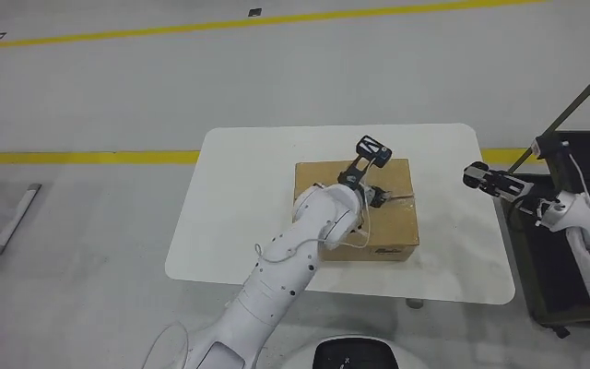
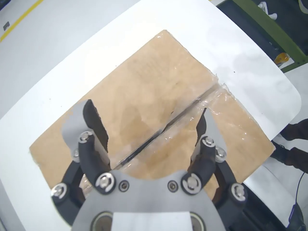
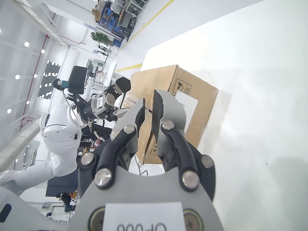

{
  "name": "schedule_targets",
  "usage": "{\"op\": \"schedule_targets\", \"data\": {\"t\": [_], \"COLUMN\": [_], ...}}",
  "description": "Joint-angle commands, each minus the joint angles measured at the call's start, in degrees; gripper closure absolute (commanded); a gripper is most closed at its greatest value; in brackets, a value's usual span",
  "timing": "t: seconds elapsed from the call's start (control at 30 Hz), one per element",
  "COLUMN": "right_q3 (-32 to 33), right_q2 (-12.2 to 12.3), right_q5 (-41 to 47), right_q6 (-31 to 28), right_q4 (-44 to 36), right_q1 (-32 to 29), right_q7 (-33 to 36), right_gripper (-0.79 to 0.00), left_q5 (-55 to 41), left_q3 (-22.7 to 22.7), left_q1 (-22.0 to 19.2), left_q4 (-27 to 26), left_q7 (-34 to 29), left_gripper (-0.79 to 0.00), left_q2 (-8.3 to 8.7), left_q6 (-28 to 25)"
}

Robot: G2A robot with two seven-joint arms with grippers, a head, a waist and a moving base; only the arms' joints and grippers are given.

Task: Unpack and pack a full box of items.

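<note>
white rounded-corner table (image 1: 240, 184) | yellow floor stripe (image 1: 92, 157) running out from table's left side | dark green-framed cart (image 1: 553, 286) just beside table's right end

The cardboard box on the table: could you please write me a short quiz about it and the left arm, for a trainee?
1. Where does the left gripper hang?
A) over the taped seam of the cardboard box
B) low down beside the box
C) inside the box
2. True or false: the box's top flaps stand upright.
3. Fill in: the left gripper's jaws are ____.
Key: 1 A; 2 false; 3 open.
</note>
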Motion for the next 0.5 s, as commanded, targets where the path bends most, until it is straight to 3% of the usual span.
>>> {"op": "schedule_targets", "data": {"t": [0.0,0.17,0.23,0.27,0.33,0.47], "right_q3": [-1.3,-6.8,-9.3,-10.5,-12.6,-17.8], "right_q2": [-0.3,-1.3,-1.8,-2.1,-2.4,-3.6], "right_q5": [0.1,-5.9,-11.0,-12.7,-20.0,-30.7], "right_q6": [-2.3,-10.5,-12.2,-12.8,-13.3,-12.0], "right_q4": [0.3,-2.0,-3.9,-4.8,-6.9,-10.4], "right_q1": [0.8,0.7,0.1,-0.2,-0.4,-0.9], "right_q7": [-1.5,-8.8,-13.0,-14.4,-18.3,-26.7], "right_gripper": [0.0,0.0,0.0,0.0,0.0,0.0], "left_q5": [2.3,10.1,14.5,15.8,16.6,18.4], "left_q3": [-3.0,-11.1,-14.2,-15.4,-18.5,-22.5], "left_q1": [2.6,10.8,14.3,16.0,19.2,23.9], "left_q4": [-3.8,-15.0,-19.1,-21.0,-24.0,-28.0], "left_q7": [-1.1,-3.3,-3.7,-3.9,-4.4,-4.7], "left_gripper": [-0.785,-0.763,-0.582,-0.6,-0.785,-0.785], "left_q2": [0.93,3.24,4.07,4.37,4.85,5.49], "left_q6": [1.8,7.8,9.7,10.4,12.2,13.6]}}
